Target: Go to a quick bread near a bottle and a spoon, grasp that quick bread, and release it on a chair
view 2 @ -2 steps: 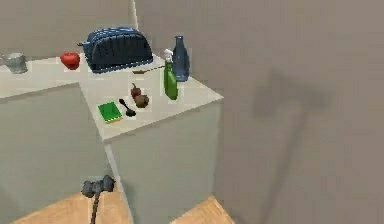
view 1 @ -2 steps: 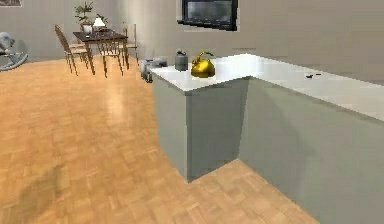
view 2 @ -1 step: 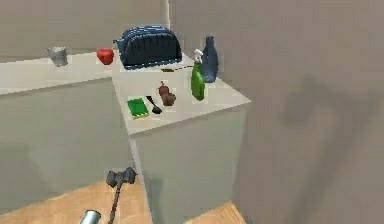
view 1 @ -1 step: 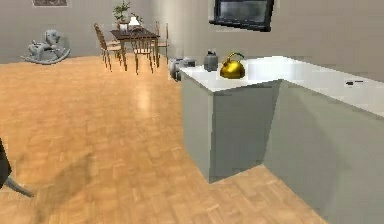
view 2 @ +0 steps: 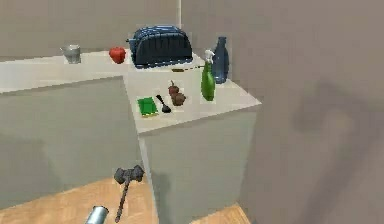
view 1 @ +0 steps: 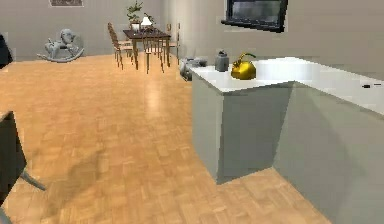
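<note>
Small brown lump (view 2: 178, 96) sits by the bench's (view 2: 232, 96) near edge. Dark spoon (view 2: 163, 102) lies just beside it, and the green bottle (view 2: 208, 78) stands upright nearby.

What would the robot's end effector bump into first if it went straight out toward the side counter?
Most likely the front wall of the white counter, nearest on that side. Height is unclear: higher up, it might first meet the small brown quick bread beside the tall green bottle.

A white tabletop (view 1: 300, 76) juts in from the right, carrying a golden kettle (view 1: 243, 68) just beside a small grey pot (view 1: 222, 61). Across the wooden floor (view 1: 110, 130), chairs (view 1: 121, 45) ring a dining table (view 1: 148, 38) with a plant (view 1: 135, 12) on it.
</note>
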